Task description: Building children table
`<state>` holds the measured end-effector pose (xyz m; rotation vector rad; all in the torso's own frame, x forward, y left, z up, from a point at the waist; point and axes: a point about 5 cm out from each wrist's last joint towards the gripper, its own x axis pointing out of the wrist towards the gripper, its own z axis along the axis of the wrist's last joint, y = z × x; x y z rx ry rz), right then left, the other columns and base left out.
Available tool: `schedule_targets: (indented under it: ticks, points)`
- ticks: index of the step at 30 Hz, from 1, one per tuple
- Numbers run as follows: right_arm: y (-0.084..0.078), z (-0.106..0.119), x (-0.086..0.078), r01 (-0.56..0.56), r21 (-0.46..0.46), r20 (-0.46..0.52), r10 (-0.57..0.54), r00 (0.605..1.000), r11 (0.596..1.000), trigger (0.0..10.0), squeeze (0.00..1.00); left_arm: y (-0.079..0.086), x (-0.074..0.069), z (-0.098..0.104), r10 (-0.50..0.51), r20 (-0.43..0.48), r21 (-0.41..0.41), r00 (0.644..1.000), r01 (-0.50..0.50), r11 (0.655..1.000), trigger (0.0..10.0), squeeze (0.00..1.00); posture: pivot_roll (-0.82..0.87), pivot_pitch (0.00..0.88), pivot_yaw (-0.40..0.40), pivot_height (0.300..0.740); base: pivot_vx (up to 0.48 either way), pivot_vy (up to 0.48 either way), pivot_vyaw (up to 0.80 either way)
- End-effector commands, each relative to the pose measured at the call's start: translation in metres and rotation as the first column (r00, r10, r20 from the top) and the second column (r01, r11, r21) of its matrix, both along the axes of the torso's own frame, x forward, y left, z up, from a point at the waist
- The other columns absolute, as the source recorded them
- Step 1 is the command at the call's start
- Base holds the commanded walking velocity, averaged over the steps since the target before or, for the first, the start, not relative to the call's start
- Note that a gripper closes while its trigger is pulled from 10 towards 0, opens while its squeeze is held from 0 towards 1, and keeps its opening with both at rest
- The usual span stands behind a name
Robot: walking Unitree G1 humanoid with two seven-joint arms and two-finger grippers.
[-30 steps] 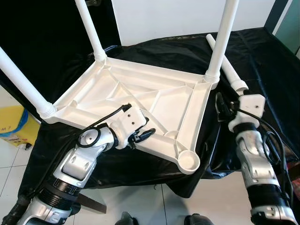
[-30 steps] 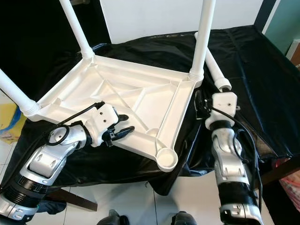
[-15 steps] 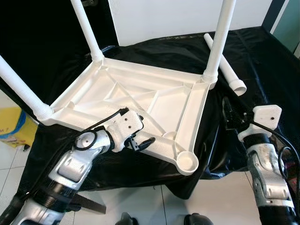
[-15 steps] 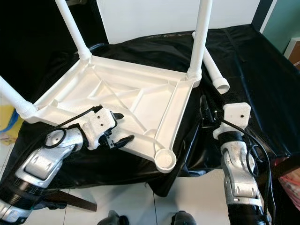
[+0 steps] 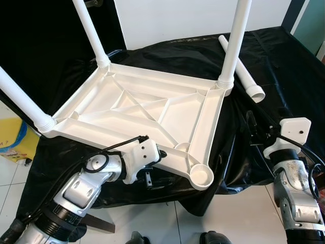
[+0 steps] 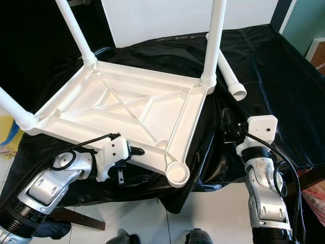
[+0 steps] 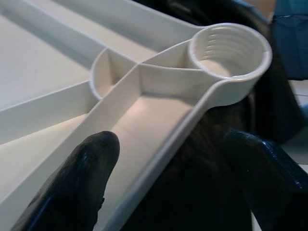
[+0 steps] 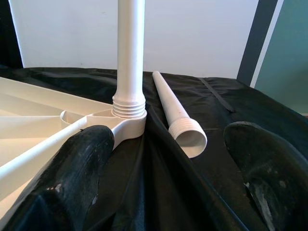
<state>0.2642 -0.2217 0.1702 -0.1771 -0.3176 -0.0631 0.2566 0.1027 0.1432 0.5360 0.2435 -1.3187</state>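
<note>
The white table top [image 5: 137, 107] lies upside down on black cloth, with three white legs screwed in and standing up. Its near right corner socket [image 5: 201, 177] is empty. A loose white leg [image 5: 242, 70] lies on the cloth at the far right. My left gripper [image 5: 151, 168] is open at the top's near rim; in the left wrist view [image 7: 171, 144] one finger sits inside the rim and the other outside, just short of the socket [image 7: 228, 48]. My right gripper [image 5: 252, 131] is open and holds nothing, right of the top, pointing at the loose leg [image 8: 179, 120].
The black cloth [image 5: 284, 76] covers a table whose near edge drops to white floor tiles [image 5: 238, 223]. A yellow bag [image 5: 12, 147] sits on the floor at the left. A white wall [image 5: 172, 20] stands behind.
My left gripper has slid from the top's inner ribs down to its near rim. My right arm has drawn back and to the right, away from the top.
</note>
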Motion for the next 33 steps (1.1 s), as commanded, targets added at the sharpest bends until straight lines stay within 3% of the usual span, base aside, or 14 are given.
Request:
schedule_targets:
  ticks: [1, 4, 11, 12, 13, 14, 15, 33]
  points:
    - [0.000, 0.002, 0.000, -0.001, 0.005, 0.001, 0.001, 1.000, 1.000, 10.0, 0.00, 0.001, 0.004, -0.005, 0.023, 0.015, 0.037, 1.000, -0.024, 0.999, 10.0, 0.00, -0.13, 0.116, 0.081, 0.740, 0.000, 0.000, 0.00]
    - [0.001, 0.005, 0.003, -0.002, 0.005, 0.005, 0.002, 1.000, 1.000, 10.0, 0.00, 0.001, 0.019, -0.016, 0.119, 0.016, 0.109, 0.993, -0.120, 0.987, 10.0, 0.00, -0.13, 0.115, 0.085, 0.740, 0.000, 0.000, 0.00]
    - [0.002, 0.006, 0.003, -0.001, 0.005, 0.004, 0.001, 1.000, 1.000, 10.0, 0.00, 0.000, 0.025, -0.019, 0.175, -0.018, 0.127, 0.984, -0.172, 0.977, 10.0, 0.00, -0.13, 0.114, 0.090, 0.740, 0.000, 0.000, 0.00]
    - [0.002, 0.006, 0.002, 0.001, 0.005, 0.005, -0.001, 1.000, 1.000, 10.0, 0.00, 0.000, 0.026, -0.019, 0.183, -0.027, 0.127, 0.983, -0.178, 0.976, 7.5, 0.00, -0.14, 0.114, 0.093, 0.740, 0.000, 0.000, 0.00]
    - [0.001, 0.006, 0.002, 0.003, 0.005, 0.005, -0.003, 1.000, 1.000, 10.0, 0.00, -0.001, 0.026, -0.020, 0.189, -0.031, 0.126, 0.981, -0.184, 0.975, 2.1, 0.00, -0.14, 0.114, 0.093, 0.740, 0.000, 0.000, 0.00]
    - [0.001, 0.006, 0.002, 0.003, 0.005, 0.005, -0.003, 1.000, 1.000, 10.0, 0.00, -0.001, 0.026, -0.020, 0.189, -0.031, 0.126, 0.981, -0.184, 0.975, 2.1, 0.00, -0.14, 0.114, 0.093, 0.740, 0.000, 0.000, 0.00]
    - [0.001, 0.006, 0.002, 0.007, 0.004, 0.005, -0.007, 1.000, 1.000, 10.0, 0.00, -0.001, 0.027, -0.019, 0.191, -0.037, 0.118, 0.981, -0.185, 0.976, 0.0, 0.00, -0.14, 0.113, 0.095, 0.740, 0.000, 0.000, 0.00]
    - [-0.002, 0.009, 0.003, 0.022, -0.003, 0.009, -0.022, 1.000, 1.000, 10.0, 0.00, -0.015, 0.028, -0.015, 0.191, -0.030, 0.076, 0.981, -0.188, 0.979, 0.0, 0.00, -0.14, 0.110, 0.095, 0.740, 0.000, 0.000, 0.00]
